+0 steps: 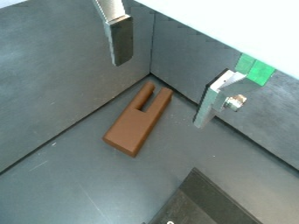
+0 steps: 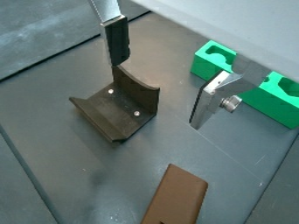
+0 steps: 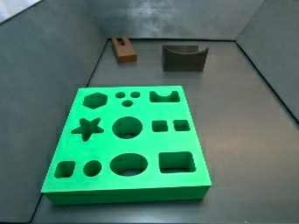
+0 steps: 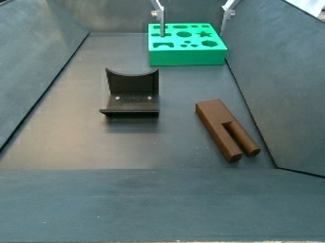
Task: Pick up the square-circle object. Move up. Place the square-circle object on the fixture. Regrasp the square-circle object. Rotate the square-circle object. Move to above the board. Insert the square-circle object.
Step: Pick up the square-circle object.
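Note:
The square-circle object (image 1: 140, 119) is a slim brown bar with a slot cut into one end. It lies flat on the dark floor near a wall, seen in both side views (image 3: 122, 50) (image 4: 226, 128) and at a wrist view's edge (image 2: 176, 198). The fixture (image 2: 117, 109), a dark block with a curved notch, stands beside it (image 3: 184, 57) (image 4: 131, 95). The green board (image 3: 128, 140) with shaped holes lies further off (image 4: 187, 43) (image 2: 251, 79). My gripper (image 1: 170, 74) (image 2: 163, 74) (image 4: 193, 9) hangs open and empty above the floor between them, holding nothing.
Grey walls (image 3: 70, 52) enclose the floor on several sides (image 4: 45, 76). The brown bar lies close to a wall corner (image 1: 149, 70). Bare dark floor (image 4: 140, 180) stretches between the fixture and the near edge.

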{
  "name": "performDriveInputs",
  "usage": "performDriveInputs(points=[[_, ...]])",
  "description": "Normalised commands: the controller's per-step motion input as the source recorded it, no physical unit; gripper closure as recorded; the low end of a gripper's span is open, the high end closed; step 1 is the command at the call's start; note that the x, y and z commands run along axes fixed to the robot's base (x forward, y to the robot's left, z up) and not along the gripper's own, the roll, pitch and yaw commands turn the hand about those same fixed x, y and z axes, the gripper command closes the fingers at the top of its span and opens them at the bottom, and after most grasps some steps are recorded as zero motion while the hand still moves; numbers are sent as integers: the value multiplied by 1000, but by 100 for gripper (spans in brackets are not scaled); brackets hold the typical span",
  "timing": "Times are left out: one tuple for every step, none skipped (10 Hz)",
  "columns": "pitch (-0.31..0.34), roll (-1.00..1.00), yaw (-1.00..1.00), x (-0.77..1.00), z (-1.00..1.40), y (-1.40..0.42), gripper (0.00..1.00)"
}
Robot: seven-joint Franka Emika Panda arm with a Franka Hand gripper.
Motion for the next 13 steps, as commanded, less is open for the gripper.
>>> performDriveInputs(points=[[-200,46,460,-197,-677,0,0],[-206,0,594,-357,-754,0,0],[-203,0,569,-391,-760,20,0],[-213,0,514,-437,-726,0,0],[-174,0,431,-403,-760,-37,0],[-60,-70,343,-220,-757,0,0],[0,-160,163,-177,-746,0,0],[26,-201,103,-243,-729,26,0],[43,-199,94,-257,-714,31,0],[64,-167,66,-211,-737,0,0],[0,-110,37,-180,-634,0,0],[-74,-54,83,-174,-563,0,0],[-59,-34,111,-34,-623,0,0]])
